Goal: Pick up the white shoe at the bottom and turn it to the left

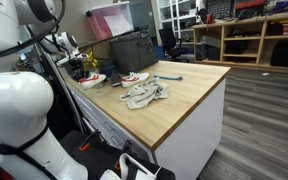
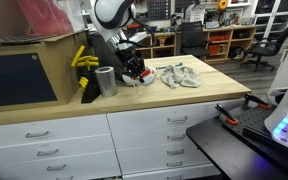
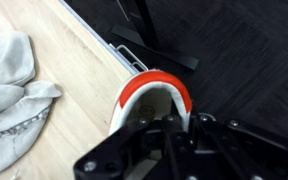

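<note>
A white shoe [image 3: 149, 98] with a red collar is near the table's edge, seen from above in the wrist view. My gripper [image 3: 169, 130] is right over its opening, with the fingers closed on the collar wall. In an exterior view the gripper [image 1: 84, 67] hangs over this shoe [image 1: 93, 80] at the table's far left edge. I cannot tell if the shoe is lifted off the wood. A second white and red shoe [image 1: 134, 77] lies beside it. In an exterior view the gripper [image 2: 134, 62] is raised above the table.
A crumpled grey cloth [image 1: 144, 95] [image 2: 181, 76] [image 3: 9, 85] lies mid-table. A blue-handled tool [image 1: 170, 78] lies behind it. A metal can [image 2: 106, 80] and a yellow object [image 2: 82, 57] stand near the shoes. A dark box [image 1: 124, 48] stands at the back. The table edge [image 3: 124, 55] drops to dark floor.
</note>
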Controlling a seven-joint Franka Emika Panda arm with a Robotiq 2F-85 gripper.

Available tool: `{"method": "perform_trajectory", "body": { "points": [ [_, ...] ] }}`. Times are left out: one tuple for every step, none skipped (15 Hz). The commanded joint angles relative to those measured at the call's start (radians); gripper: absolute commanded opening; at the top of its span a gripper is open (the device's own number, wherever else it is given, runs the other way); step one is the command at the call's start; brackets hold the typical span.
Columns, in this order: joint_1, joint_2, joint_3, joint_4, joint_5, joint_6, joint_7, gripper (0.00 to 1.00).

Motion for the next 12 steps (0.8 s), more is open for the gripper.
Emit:
{"method": "perform_trajectory", "body": {
  "points": [
    [0.032, 0.064, -0.007, 0.140, -0.057, -0.130, -0.138, 0.02],
    [0.034, 0.078, -0.010, 0.160, -0.063, -0.152, -0.169, 0.02],
    [0.033, 0.098, -0.013, 0.183, -0.068, -0.167, -0.201, 0.02],
    [0.031, 0.115, -0.015, 0.203, -0.072, -0.181, -0.226, 0.02],
    [0.028, 0.136, -0.019, 0.225, -0.074, -0.192, -0.249, 0.02],
    [0.026, 0.159, -0.025, 0.247, -0.077, -0.201, -0.266, 0.02],
    [0.024, 0.181, -0.032, 0.268, -0.077, -0.210, -0.279, 0.02],
    [0.024, 0.203, -0.038, 0.288, -0.077, -0.213, -0.291, 0.02],
    [0.025, 0.228, -0.046, 0.313, -0.077, -0.202, -0.289, 0.02],
    [0.025, 0.248, -0.051, 0.336, -0.073, -0.193, -0.288, 0.02],
    [0.029, 0.267, -0.058, 0.360, -0.069, -0.181, -0.272, 0.02],
    [0.032, 0.283, -0.061, 0.386, -0.067, -0.176, -0.268, 0.02]
  ]
}}
